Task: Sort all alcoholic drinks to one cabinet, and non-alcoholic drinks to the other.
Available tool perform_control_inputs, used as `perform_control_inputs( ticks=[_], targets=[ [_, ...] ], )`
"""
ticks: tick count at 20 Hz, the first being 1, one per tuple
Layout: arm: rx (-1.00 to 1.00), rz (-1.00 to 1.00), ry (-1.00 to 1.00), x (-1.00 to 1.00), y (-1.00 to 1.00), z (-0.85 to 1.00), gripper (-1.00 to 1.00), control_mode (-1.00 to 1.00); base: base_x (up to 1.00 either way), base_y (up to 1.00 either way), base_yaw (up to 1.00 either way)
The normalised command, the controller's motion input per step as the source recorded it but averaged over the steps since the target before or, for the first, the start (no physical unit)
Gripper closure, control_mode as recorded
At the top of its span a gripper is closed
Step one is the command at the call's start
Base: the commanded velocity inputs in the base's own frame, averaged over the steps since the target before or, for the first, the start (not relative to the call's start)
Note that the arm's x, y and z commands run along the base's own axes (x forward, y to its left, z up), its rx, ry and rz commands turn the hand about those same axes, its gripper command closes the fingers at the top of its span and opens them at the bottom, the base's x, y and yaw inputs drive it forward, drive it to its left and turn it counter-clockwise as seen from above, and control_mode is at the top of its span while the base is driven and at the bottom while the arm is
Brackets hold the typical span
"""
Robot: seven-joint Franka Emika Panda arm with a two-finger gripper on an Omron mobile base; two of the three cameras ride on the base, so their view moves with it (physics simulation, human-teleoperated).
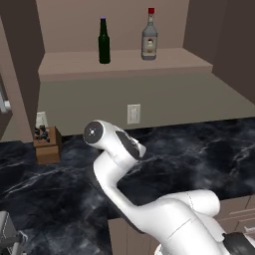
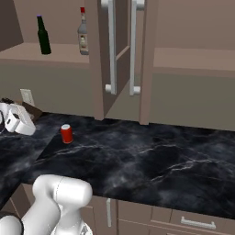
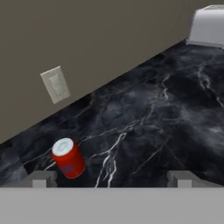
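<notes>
Two alcoholic drinks stand upright on the open cabinet shelf (image 1: 124,62): a slim dark green bottle (image 1: 103,42) (image 2: 43,36) with a purple cap and a clear bottle (image 1: 149,37) (image 2: 82,33) with a red cap. One non-alcoholic drink, a short red can (image 2: 67,133) (image 3: 68,158) with a silver top, stands on the black marble counter (image 2: 137,156). My gripper (image 3: 112,179) is open with nothing between its fingers. In the hand view the can sits just beyond the left fingertip (image 3: 43,178), apart from it.
A wooden knife block (image 1: 48,142) stands at the counter's back left, and a wall outlet (image 1: 133,113) (image 3: 55,84) is behind the arm. A white toaster (image 3: 210,26) sits far along the counter. Cabinet doors (image 2: 111,46) hang open between two shelves.
</notes>
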Motion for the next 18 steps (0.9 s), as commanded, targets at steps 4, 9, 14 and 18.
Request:
perform_control_inputs(
  ticks=[4, 9, 14, 18],
  targets=[
    [0.0, -0.12, 0.0, 0.34, 0.02, -0.26, -1.0, -1.0, 0.0, 0.0, 0.0],
    [0.0, -0.05, 0.0, 0.16, 0.0, -0.16, -1.0, -1.0, 0.0, 0.0, 0.0],
    [0.0, 0.0, 0.0, 0.03, 0.0, -0.18, -1.0, -1.0, 0.0, 0.0, 0.0],
    [0.0, 0.0, 0.0, 0.11, 0.0, -0.17, -1.0, -1.0, 0.0, 0.0, 0.0]
  ],
)
